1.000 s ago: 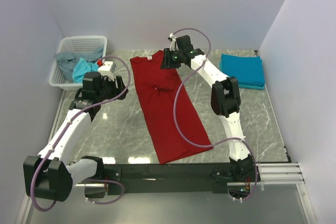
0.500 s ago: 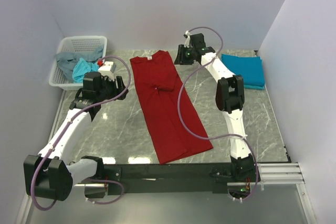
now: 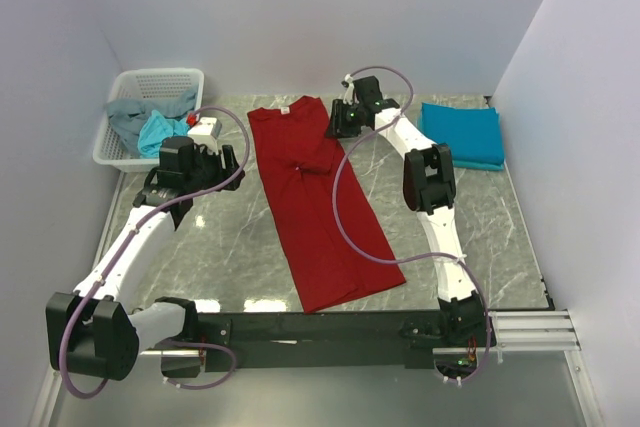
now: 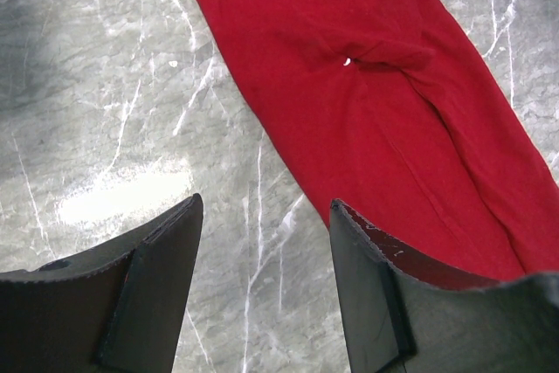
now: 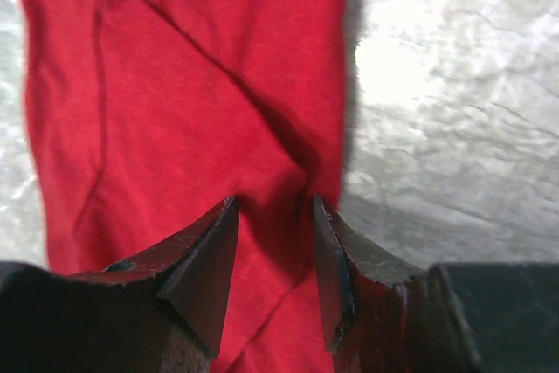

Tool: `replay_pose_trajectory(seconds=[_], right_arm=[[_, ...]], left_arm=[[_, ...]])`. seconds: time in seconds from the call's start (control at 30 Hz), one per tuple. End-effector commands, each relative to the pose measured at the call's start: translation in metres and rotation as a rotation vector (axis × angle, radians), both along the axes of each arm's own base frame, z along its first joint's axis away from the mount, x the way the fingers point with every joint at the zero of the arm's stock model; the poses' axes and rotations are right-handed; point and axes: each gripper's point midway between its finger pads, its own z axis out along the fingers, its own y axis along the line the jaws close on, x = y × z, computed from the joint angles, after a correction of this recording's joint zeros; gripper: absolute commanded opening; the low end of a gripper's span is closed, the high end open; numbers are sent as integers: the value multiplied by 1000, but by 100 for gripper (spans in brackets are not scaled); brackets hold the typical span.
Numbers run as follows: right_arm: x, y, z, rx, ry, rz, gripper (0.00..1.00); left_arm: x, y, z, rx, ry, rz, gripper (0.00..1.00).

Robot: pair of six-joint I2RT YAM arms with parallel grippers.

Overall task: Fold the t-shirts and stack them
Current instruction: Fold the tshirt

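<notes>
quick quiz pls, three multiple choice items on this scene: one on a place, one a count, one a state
1. Where is the folded teal-blue shirt?
A. far right corner of the table
B. near left corner
C. middle

2. How many shirts lie outside the white basket?
A. one
B. two
C. four

3. The left gripper is:
A. shut on cloth
B. shut on nothing
C. open and empty

Answers:
1 A, it lies by the right wall at the far edge.
2 B, only the red shirt and the teal-blue one lie on the marble.
3 C, the left wrist view shows its jaws apart with nothing between them.
</notes>
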Motion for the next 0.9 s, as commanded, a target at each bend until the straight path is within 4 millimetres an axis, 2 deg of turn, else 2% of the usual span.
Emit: replay_pose_trajectory(seconds=[0.0,0.1,0.23,0.47,0.73,0.77,0.87], right_arm=[[4,19,29,91,-30,35,46],[1,21,43,109,-44,42,46],[2,23,73,135,-94,52,46],[-11,32,127,193,-155,81,45],[-40,57,156,205,-199,168,45],[-40,56,158,201,-204,165,45],[-25,40,151,157,-209,93,45]], left_arm=[[8,-4,26,-2,-74,-27,66],[8,-4,25,-2,-70,-25,66],[9,-3,24,-1,-68,-27,66],[8,-4,24,0,-67,-27,66],[8,-4,24,-1,-66,-27,66],[8,-3,24,-1,-68,-25,66],[7,-3,25,3,-69,-25,66]])
